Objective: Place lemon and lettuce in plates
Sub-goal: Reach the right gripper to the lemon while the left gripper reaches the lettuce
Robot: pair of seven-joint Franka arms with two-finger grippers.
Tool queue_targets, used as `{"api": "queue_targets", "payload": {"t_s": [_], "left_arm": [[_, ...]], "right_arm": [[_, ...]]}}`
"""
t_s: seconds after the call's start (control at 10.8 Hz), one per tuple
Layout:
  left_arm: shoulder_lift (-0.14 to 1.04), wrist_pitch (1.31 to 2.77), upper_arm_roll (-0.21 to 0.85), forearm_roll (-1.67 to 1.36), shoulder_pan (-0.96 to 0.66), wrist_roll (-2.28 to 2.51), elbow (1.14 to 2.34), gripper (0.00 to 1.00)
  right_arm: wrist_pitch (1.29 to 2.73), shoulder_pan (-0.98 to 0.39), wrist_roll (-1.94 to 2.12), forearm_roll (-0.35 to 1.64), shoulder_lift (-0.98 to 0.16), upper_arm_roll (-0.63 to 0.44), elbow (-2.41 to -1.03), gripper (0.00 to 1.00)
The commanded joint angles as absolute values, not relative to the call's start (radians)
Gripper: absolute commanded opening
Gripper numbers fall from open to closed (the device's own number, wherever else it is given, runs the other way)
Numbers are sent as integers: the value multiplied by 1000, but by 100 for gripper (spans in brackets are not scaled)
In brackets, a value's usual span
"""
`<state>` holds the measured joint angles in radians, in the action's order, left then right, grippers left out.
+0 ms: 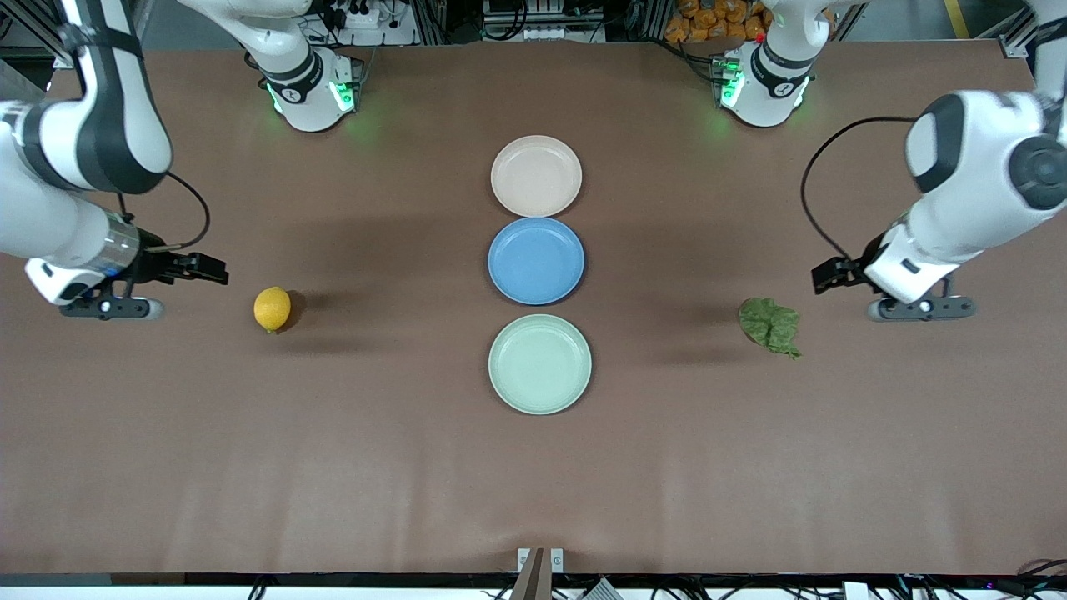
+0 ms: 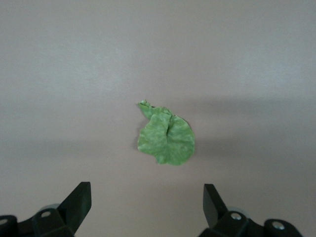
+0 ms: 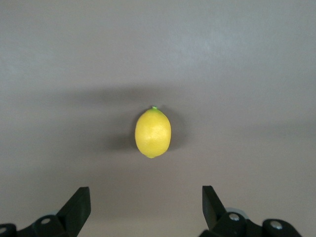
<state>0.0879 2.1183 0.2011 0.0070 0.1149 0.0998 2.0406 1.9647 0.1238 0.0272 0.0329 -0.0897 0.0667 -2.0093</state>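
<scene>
The yellow lemon (image 1: 273, 308) lies on the brown table toward the right arm's end, and it also shows in the right wrist view (image 3: 153, 133). My right gripper (image 1: 208, 268) (image 3: 146, 193) hangs open over the bare table beside the lemon, holding nothing. The dark green lettuce (image 1: 769, 326) (image 2: 166, 138) lies flat toward the left arm's end. Beside it my left gripper (image 1: 829, 275) (image 2: 147, 190) is open and empty over the table. The beige-pink plate (image 1: 536, 175) and the mint green plate (image 1: 539, 363) stand empty in the table's middle.
A blue plate (image 1: 536, 261), also empty, sits between the two task plates, so the three form a row from the robots' bases toward the front camera. Both arm bases stand at the table's edge by the beige-pink plate's end.
</scene>
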Motion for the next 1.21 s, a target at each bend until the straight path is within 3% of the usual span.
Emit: {"api": "queue_targets", "payload": {"t_s": [0.0,0.46,0.84,0.93,1.11], "left_arm": [[115,2267,202,17,120,81,2172,100],[362,2498,198,41,127,80,2172,100],[463,2588,193,52,129,78,2148,100],[474,2589,193,52,129,78,2143,87],[497,2606,193,52,127,78,2135,37]], "right_arm": [[2031,160,23,49,-113,75,-2091,100],[2062,156,21,49,-216,75,-2091,100],[2077,155,21,49,-268,75,-2091,100],[2088,155,21,49,-291,75,-2091,100],[2108,155,21,51,-319,75,-2089,100]]}}
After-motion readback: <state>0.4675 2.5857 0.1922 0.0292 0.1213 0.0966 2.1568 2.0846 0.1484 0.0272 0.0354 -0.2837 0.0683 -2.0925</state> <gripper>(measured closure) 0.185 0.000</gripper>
